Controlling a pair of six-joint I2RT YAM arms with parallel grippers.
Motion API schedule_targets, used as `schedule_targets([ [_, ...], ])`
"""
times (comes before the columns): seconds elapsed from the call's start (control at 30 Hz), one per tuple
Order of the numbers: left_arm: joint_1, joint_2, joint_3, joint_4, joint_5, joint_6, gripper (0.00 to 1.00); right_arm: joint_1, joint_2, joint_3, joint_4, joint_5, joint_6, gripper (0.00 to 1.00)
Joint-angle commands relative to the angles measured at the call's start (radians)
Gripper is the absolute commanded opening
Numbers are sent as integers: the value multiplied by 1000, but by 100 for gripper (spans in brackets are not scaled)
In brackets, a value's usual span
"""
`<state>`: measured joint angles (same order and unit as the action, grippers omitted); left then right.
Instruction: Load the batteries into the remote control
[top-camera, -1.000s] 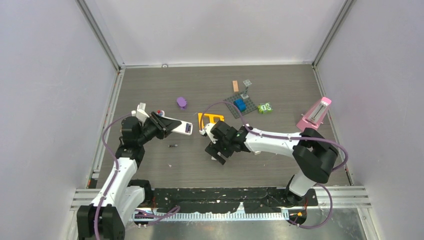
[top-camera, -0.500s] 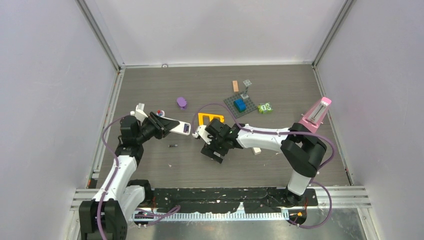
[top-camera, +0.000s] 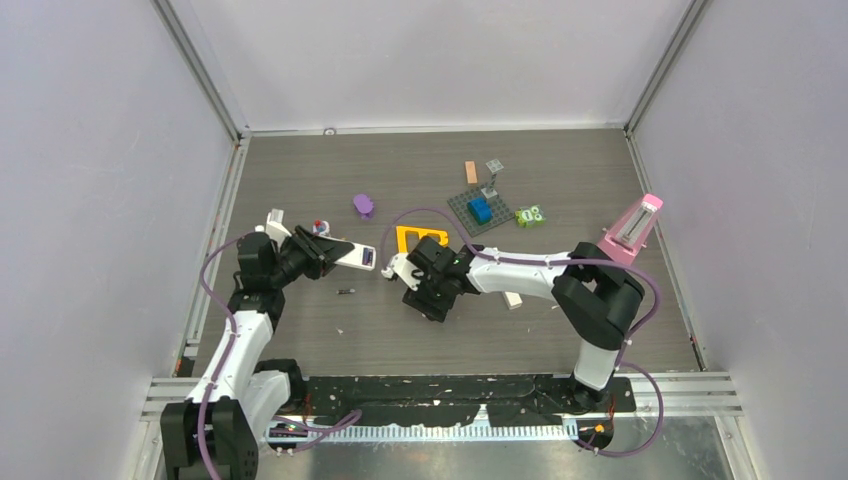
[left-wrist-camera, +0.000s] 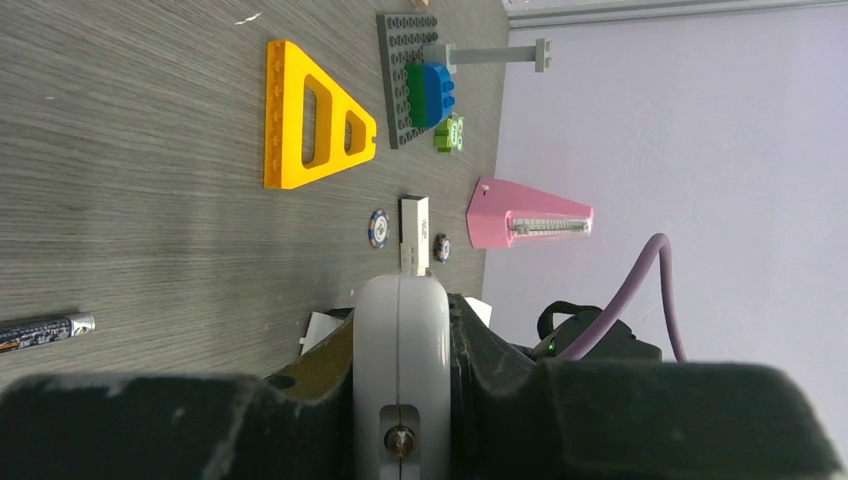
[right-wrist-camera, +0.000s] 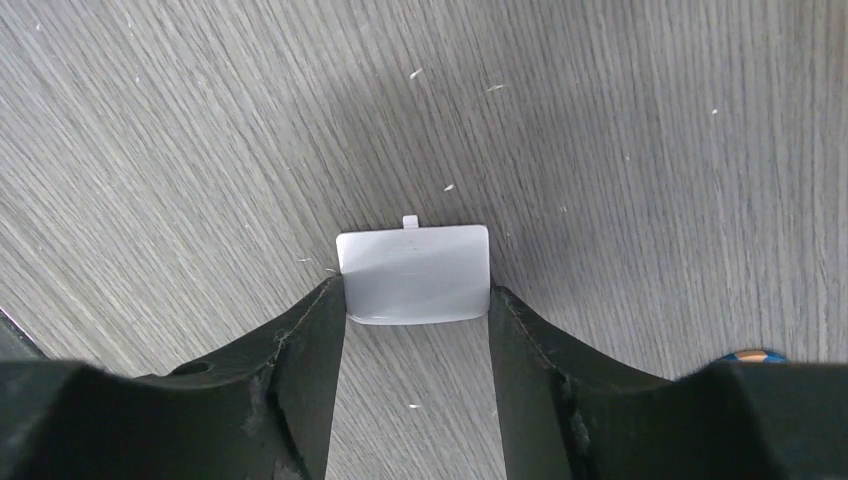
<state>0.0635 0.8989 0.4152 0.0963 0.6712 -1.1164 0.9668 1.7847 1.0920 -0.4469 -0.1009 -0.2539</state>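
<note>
The table (top-camera: 300, 170) is grey wood-grain, the triangle (left-wrist-camera: 280, 120) orange, the remote (left-wrist-camera: 400, 340) white (the cover plate (right-wrist-camera: 413, 273) too).

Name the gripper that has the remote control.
The left gripper, shut on the white remote control. The right gripper pinches only a small white tabbed cover plate.

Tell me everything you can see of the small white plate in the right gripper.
The small white plate is a thin, flat rectangle with rounded corners. It is pale grey-white and looks like smooth plastic. A tiny tab sticks out from the middle of its far edge. The black fingers of the right gripper clamp it by its two short sides, with its broad face turned to the wrist camera. Behind it is the grey wood-grain table; whether the plate touches it cannot be told.
</note>
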Motion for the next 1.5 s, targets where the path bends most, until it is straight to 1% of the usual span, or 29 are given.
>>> schedule_targets([
  [0.0,10,-11,20,10,-6,19,0,4,33,33,-38,-18,2,49],
  [0.03,10,-11,20,8,-8,22,0,4,31,36,-37,-17,7,45],
  [0.1,10,-13,19,-1,-10,28,0,4,19,32,-27,-3,29,42],
  [0.2,10,-17,11,-8,-5,40,0,3,-48,14,2,14,50,39],
  [0.3,8,-21,-14,6,8,44,0,3,-125,-15,31,15,68,38],
  [0.37,6,-24,-29,20,23,50,0,2,-206,-29,38,6,73,38],
  [0.47,-18,-22,-31,32,44,71,0,3,-277,-44,35,-8,70,38],
  [0.53,-51,-11,-20,37,53,93,0,5,-321,-43,27,-20,65,37],
  [0.7,-211,37,42,34,43,163,0,50,-399,-25,27,19,59,37],
  [0.87,-271,53,78,34,47,208,0,99,-432,1,40,73,73,37],
  [1.03,-316,54,91,26,66,245,0,129,-410,11,85,138,85,37],
  [1.23,-327,44,87,-2,75,288,0,155,-389,23,151,163,111,37],
  [1.47,-330,24,86,12,100,313,0,157,-360,53,158,169,119,37],
])
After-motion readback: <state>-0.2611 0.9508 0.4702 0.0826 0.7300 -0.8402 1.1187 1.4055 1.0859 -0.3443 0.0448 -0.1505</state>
